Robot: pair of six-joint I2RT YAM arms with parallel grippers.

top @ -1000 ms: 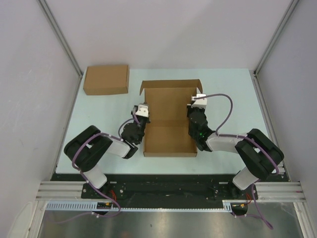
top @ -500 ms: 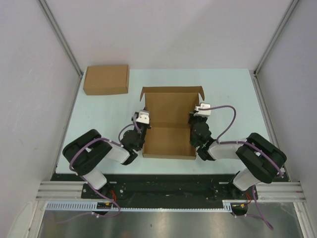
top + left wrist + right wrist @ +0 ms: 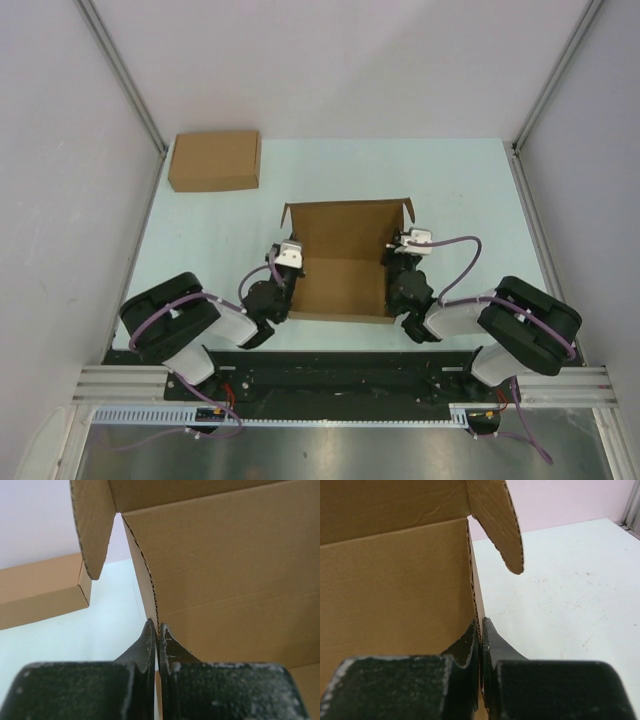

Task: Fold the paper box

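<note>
Left arm [image 3: 178,318] folded low, elbow out left. Right arm [image 3: 522,322] mirrors it, elbow out right. Left gripper [image 3: 158,630] pinched tight on side wall of paper box [image 3: 225,580]. Right gripper [image 3: 481,626] pinched tight on opposite wall. Fingers point away from bases.

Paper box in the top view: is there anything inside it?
Only bare cardboard shows inside the paper box. The left gripper and right gripper each pinch a side wall. Its raised rear panel covers the table just behind it.

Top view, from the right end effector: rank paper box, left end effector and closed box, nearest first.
1. paper box, its right wall pinched by the right end effector.
2. left end effector, across on the left wall.
3. closed box, far-left corner.
</note>
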